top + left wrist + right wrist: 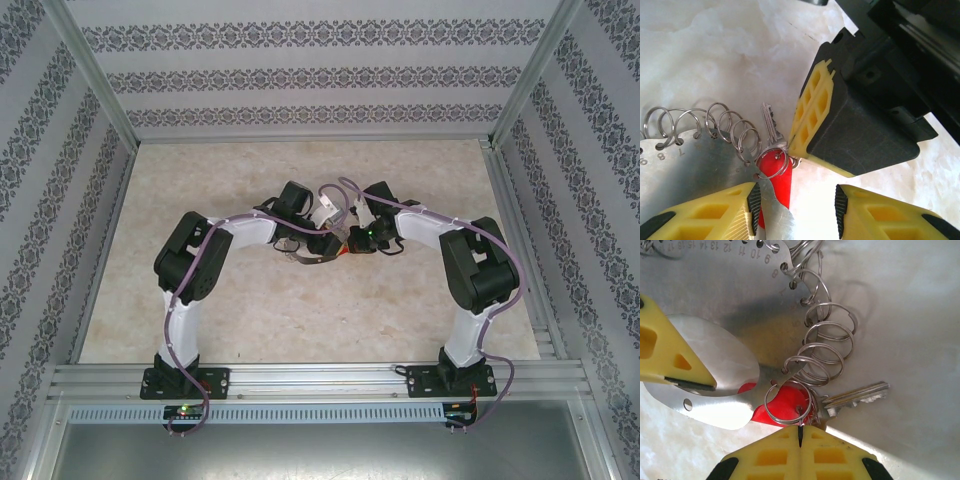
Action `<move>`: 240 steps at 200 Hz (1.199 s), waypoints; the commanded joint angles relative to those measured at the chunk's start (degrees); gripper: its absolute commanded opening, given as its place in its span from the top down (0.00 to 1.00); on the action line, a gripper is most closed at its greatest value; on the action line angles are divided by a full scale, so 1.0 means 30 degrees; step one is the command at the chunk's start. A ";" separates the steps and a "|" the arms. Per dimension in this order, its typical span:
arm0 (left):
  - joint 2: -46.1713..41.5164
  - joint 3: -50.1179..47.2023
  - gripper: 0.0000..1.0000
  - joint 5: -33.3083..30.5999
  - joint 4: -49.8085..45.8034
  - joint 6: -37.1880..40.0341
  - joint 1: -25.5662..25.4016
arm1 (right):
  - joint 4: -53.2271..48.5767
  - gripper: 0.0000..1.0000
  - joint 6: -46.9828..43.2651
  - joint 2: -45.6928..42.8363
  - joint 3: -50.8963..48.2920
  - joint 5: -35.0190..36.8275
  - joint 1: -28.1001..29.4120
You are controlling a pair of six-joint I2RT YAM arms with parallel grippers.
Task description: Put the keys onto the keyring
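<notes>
My right fingers were pressed together on a small split ring. It was the end one of the row fringing the keyring, a flat numbered metal plate. The key lay at that ring, its red head under the loop and its shank pointing away over the desk. I could not tell whether the wire ran through the head.

My left fingers stood apart, clamped on nothing, with a shiny metal tab at the plate's edge and the red head between them.

I judged that the plate needed steadying first. The left pair should close on the tab, not on the red head, so the key could swing free. Then the right pinch should turn the loop slowly, feeding the head along the coil. It should not drag the neighbouring rings or let the thin wire slip out.
</notes>
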 commanded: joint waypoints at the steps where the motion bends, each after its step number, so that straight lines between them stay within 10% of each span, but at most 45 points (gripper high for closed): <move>1: 0.0234 0.0330 0.56 0.0174 -0.0547 0.0838 0.0089 | 0.0575 1.00 0.0661 0.0055 -0.0353 -0.0603 -0.0238; 76: -0.0842 -0.1884 0.56 -0.3666 0.2358 0.2067 -0.0845 | 0.0768 1.00 0.0922 -0.0458 -0.0369 -0.1220 -0.0481; 240: -0.1247 0.0764 0.63 -0.3218 -0.1745 0.2373 -0.1127 | 0.0871 1.00 0.1034 -0.0772 -0.0365 -0.1700 -0.0653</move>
